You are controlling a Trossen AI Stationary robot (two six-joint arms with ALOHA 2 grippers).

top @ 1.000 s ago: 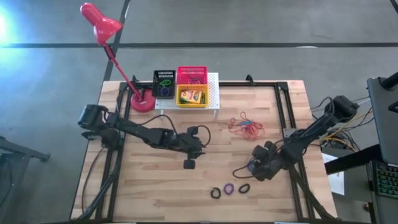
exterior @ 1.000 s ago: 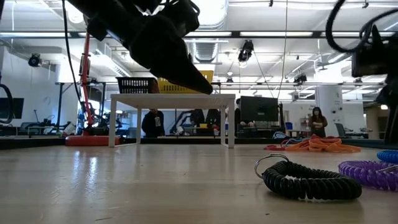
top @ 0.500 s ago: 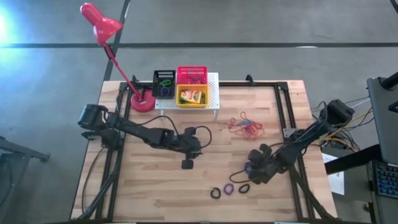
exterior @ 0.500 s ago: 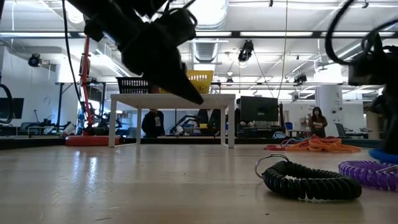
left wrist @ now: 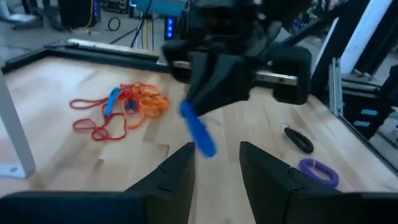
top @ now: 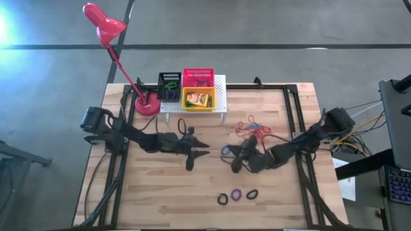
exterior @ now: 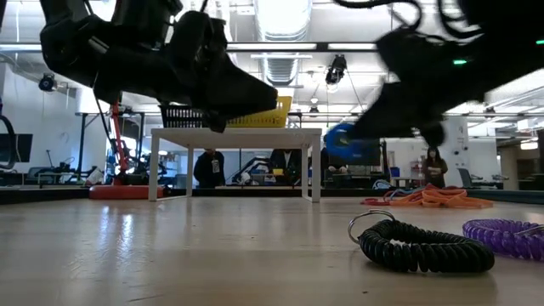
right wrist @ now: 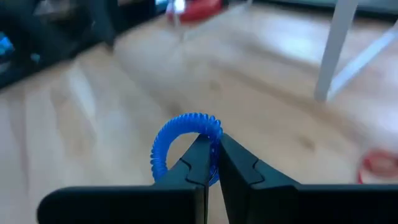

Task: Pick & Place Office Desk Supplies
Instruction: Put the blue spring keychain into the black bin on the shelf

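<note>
My right gripper [top: 232, 154] hangs over the middle of the table, shut on a blue coil ring [right wrist: 183, 134]. The ring shows in the low view as a blue coil ring [exterior: 340, 140] well above the wood. My left gripper [top: 203, 152] faces it from the table's left, open, with the ring a short way beyond its fingertips [left wrist: 186, 163]. Two black rings [top: 223, 199] and a purple ring [top: 236, 194] lie near the front edge. Red-orange rubber bands [top: 253, 130] lie in a loose pile. Black [top: 169, 85], red [top: 198, 77] and yellow [top: 198, 99] baskets stand on the white stand. My right gripper pinches one side of the blue ring's coil [right wrist: 212, 129] between its two fingertips. The fingers slant down toward the table's left. The ring sticks out beyond the fingertips, standing on edge and lifted clear of the table.
A white perforated stand [top: 220, 96] stands at the far edge, with a red desk lamp's base [top: 148, 104] beside it. In the low view the black ring [exterior: 421, 246] and the purple ring [exterior: 506, 236] lie close to the camera. Bare wood lies at the near left.
My right gripper has taken hold of the blue ring at the near right, lifted it clear of the wood, and carried it toward the table's left and far side. My left gripper has tipped up from pointing downward until it lies about level, facing the right gripper.
</note>
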